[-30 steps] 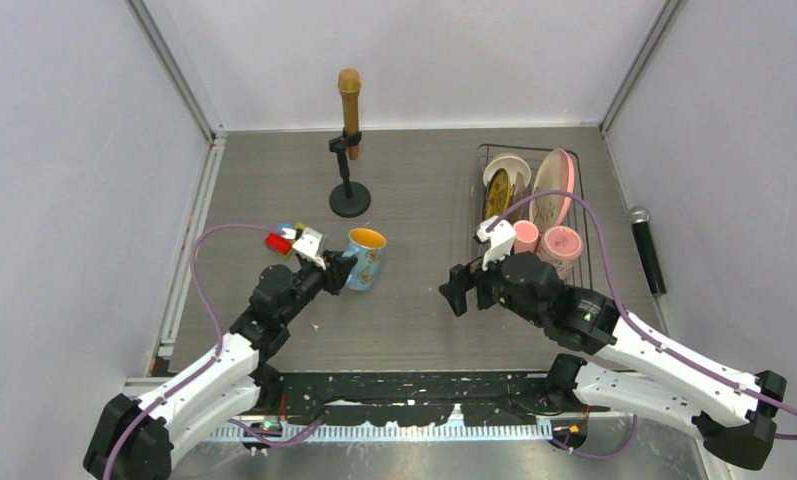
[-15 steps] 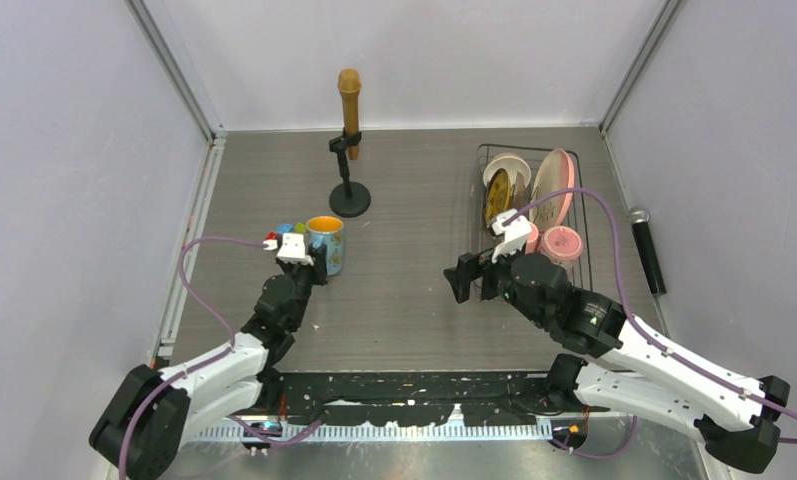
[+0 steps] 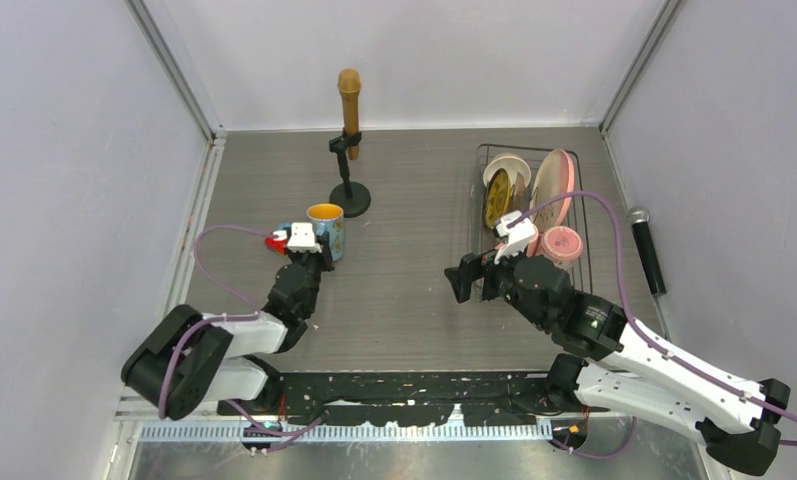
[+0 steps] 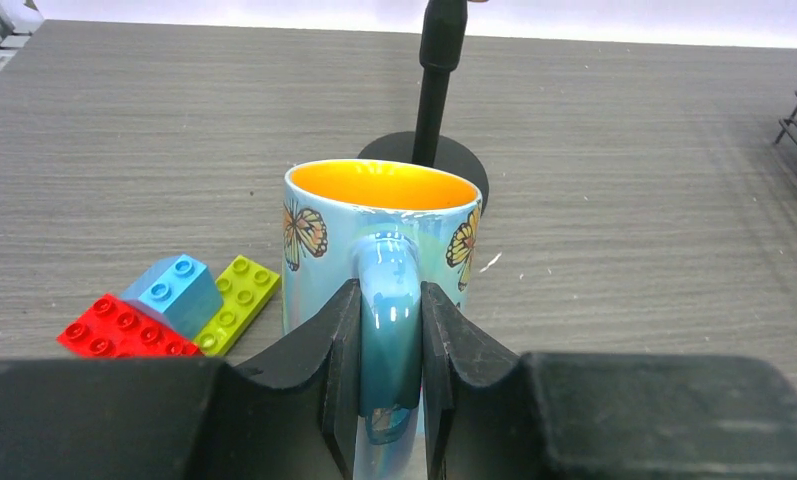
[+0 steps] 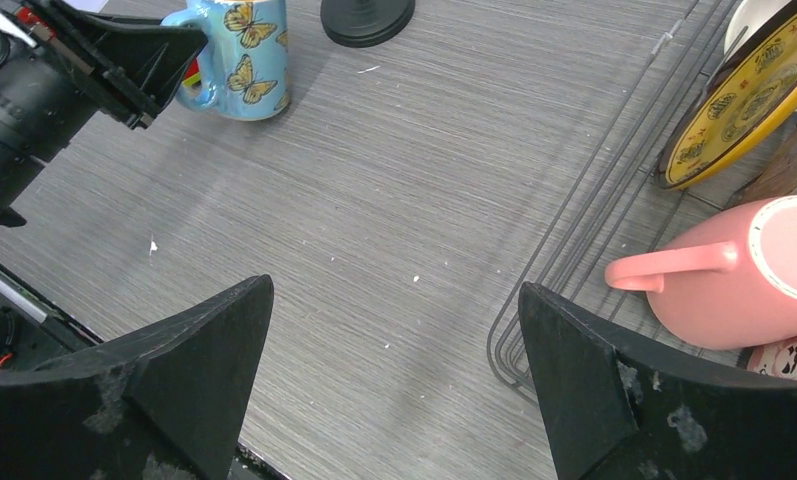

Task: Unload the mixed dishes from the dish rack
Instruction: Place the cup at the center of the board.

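Since a second ago the left arm has swung the butterfly mug (image 3: 325, 228) away from the middle of the surface, kept it upright and brought it in just in front of the microphone stand (image 3: 349, 198). The left jaws are narrow, pinching the mug's blue handle (image 4: 386, 300) from both sides. From where I stand, I can't tell if its base is fully down yet.

To finish this well, I'd say lower it until it sits flat. Then let the handle go and back straight out along it, so the mug isn't twisted into the stand's round foot. The toy blocks (image 4: 164, 305) lie just beside the mug, on its side away from the stand, so there is little room to drift that way.

The right jaws stand wide and hold nothing, held well up between the stand and the dish rack (image 3: 586, 255). That rack sits well to the right of the stand. It holds a pink mug (image 5: 734, 270) on its side, a patterned mug (image 3: 562, 243), a yellow plate (image 5: 744, 110), a big pink plate (image 3: 552, 185) and a white bowl (image 3: 504, 168).

Grey, wood-grained and lightly specked, the surface is closed in by pale walls on three sides.
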